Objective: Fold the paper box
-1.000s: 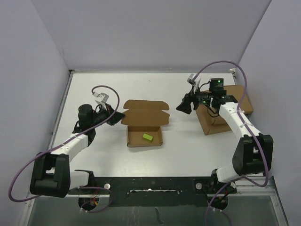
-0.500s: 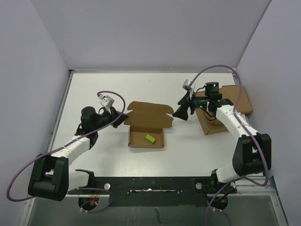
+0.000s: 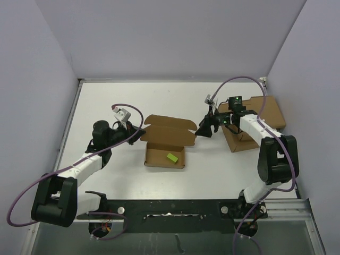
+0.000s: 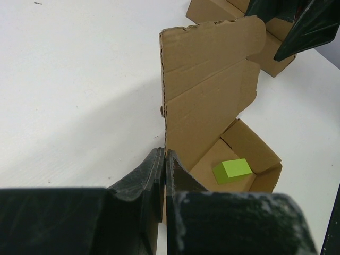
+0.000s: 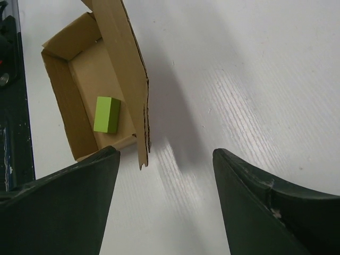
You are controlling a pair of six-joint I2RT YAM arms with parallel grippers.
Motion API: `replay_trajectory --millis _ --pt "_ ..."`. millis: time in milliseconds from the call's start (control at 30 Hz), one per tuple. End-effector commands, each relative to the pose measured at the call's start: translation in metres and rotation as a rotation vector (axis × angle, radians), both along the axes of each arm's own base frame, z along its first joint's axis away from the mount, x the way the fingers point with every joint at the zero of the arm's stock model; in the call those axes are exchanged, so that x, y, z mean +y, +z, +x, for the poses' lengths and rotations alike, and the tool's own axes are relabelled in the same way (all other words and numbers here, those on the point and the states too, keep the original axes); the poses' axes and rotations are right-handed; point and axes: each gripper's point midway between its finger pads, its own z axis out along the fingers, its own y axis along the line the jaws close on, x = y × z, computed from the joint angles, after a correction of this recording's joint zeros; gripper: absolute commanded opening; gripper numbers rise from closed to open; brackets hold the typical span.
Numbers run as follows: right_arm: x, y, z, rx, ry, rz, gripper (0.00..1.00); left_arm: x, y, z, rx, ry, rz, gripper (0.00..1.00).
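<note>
Left claw (image 4: 164, 157) is closed against the left lid edge of the box (image 4: 207, 95); right claw (image 5: 164, 154) stands open beside the right edge.

the box (image 3: 167, 129) is plain brown cardboard, with a dotted line of perforations along one lid edge. the block (image 3: 171, 157) is lime green. the bench (image 3: 202, 170) is white and faintly ribbed. the slab (image 3: 268, 112) is the same brown. the left gripper (image 3: 140, 133) and right gripper (image 3: 203, 129) are matte black. the arms (image 3: 79, 166) are white with black joints, the cables (image 3: 241, 78) purple, the walls (image 3: 170, 37) pale lilac.
</note>
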Motion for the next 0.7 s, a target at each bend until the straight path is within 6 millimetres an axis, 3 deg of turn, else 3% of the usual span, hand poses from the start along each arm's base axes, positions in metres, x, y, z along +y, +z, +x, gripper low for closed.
replay_trajectory --millis 0,300,400,533,667 --pt "0.014 0.004 -0.006 0.016 0.059 0.072 0.71 -0.001 0.018 0.001 -0.076 -0.006 -0.001 0.00" --pt "0.027 -0.011 -0.017 0.052 0.113 0.063 0.58 -0.002 0.017 0.002 -0.073 -0.004 0.002 0.00" --pt "0.029 -0.014 -0.018 0.063 0.124 0.057 0.47 -0.002 0.017 0.002 -0.069 -0.004 0.002 0.00" --pt "0.032 -0.011 -0.020 0.052 0.142 0.054 0.24 -0.002 0.016 0.002 -0.065 -0.002 0.002 0.00" --pt "0.032 -0.007 -0.021 0.033 0.157 0.049 0.11 -0.002 0.016 0.002 -0.059 -0.006 -0.002 0.00"
